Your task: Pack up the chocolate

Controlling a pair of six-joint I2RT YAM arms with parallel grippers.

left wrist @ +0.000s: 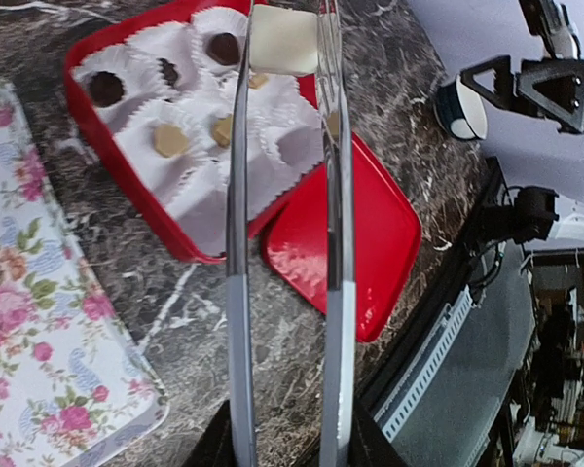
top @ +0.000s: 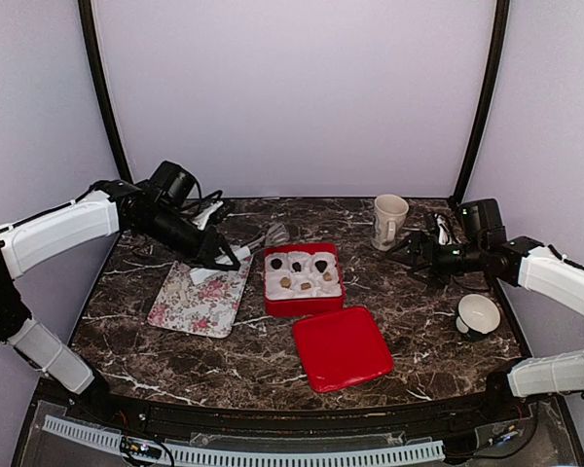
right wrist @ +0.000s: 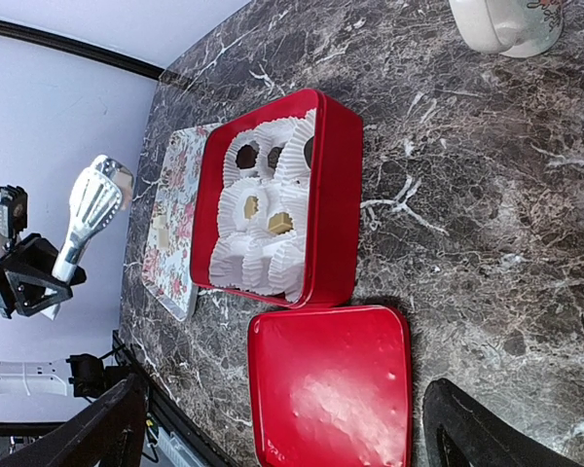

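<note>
my left gripper (top: 221, 257) is clamped on the tongs (left wrist: 333, 243). their tips pinch a pale piece (left wrist: 284, 39), which i take for chocolate, though the view is too poor to be sure. it hangs raised near the far edge of the red box (top: 302, 305). most of the other chocolates (top: 297, 266) sit in white paper cups inside the box. my right gripper (top: 414, 255) hovers near the mug (top: 389, 220), fingers spread wide. the red lid (top: 343, 345) lies just beside the box.
</note>
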